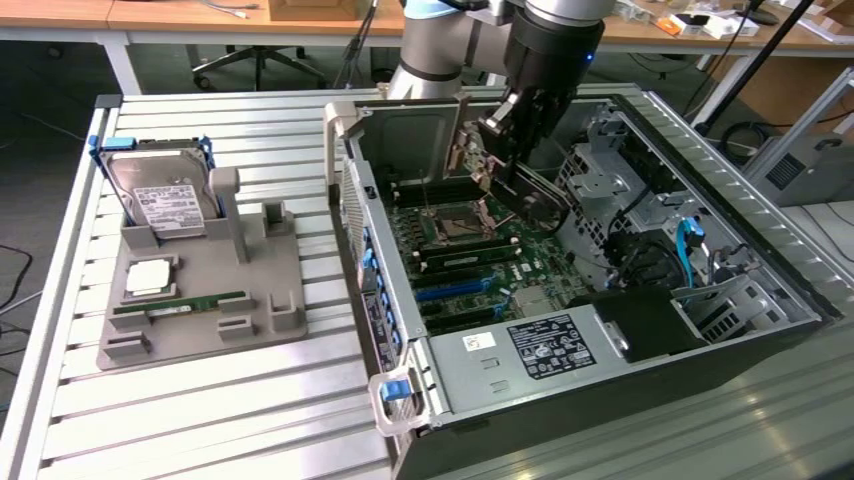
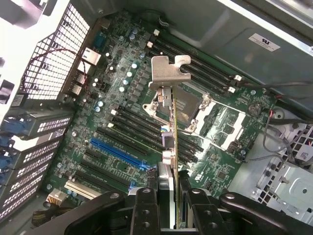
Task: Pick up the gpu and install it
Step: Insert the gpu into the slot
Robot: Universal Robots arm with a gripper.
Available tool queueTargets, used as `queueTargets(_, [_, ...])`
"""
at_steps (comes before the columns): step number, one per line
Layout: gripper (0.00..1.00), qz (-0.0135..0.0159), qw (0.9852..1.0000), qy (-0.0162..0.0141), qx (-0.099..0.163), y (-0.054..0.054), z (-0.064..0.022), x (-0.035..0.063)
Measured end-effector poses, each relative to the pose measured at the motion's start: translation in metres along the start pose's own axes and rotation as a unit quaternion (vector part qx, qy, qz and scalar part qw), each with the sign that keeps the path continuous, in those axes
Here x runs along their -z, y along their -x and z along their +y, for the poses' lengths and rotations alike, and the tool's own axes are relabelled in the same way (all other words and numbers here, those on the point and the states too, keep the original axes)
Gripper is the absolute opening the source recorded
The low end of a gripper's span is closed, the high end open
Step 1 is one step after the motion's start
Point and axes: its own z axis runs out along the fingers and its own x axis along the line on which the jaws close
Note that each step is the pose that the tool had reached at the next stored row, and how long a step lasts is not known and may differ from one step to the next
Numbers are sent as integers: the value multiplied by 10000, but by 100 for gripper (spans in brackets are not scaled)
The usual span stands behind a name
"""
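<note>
My gripper (image 1: 514,125) hangs inside the open computer case (image 1: 350,190), shut on the gpu (image 1: 474,152). In the wrist view the gpu (image 2: 172,122) runs edge-on between my two black fingers (image 2: 145,210), its silver bracket (image 2: 168,68) at the far end. The card floats above the green motherboard (image 2: 122,98), over the CPU socket (image 2: 205,112) and the black memory slots, apart from the board. The blue expansion slot (image 2: 117,149) lies to one side of the card.
A grey holder (image 1: 200,320) on the slatted table at the exterior view's left carries a silver hard drive (image 1: 160,200), a CPU (image 1: 147,277) and a slim green memory stick (image 1: 180,303). Drive cages and cables (image 1: 667,250) crowd the case's far side; the power supply (image 1: 534,350) sits at its near end.
</note>
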Motion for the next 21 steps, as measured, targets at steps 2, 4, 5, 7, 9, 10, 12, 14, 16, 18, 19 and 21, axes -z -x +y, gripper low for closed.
queueTargets(2, [27, -1, 10000, 1, 29, 0, 0, 0])
queueTargets(4, [27, -2, 10000, 2, 55, 0, 0, -1])
queueTargets(5, [27, -3, 10000, 3, 83, 0, 0, -1])
queueTargets(7, [27, -4, 9999, 4, 117, 0, 0, -1])
queueTargets(9, [27, -5, 9999, 5, 159, 0, 0, -1])
queueTargets(10, [27, -5, 9998, 5, 180, 0, 0, -1])
queueTargets(12, [27, -6, 9998, 6, 210, 0, 0, -1])
queueTargets(14, [27, -7, 9997, 7, 245, 0, 0, -1])
queueTargets(16, [27, -8, 9996, 8, 280, 0, 0, -2])
queueTargets(18, [27, -10, 9994, 10, 332, 0, 0, -2])
queueTargets(19, [27, -10, 9994, 11, 345, 0, 0, -2])
queueTargets(21, [27, -11, 9993, 11, 371, 0, 0, -2])
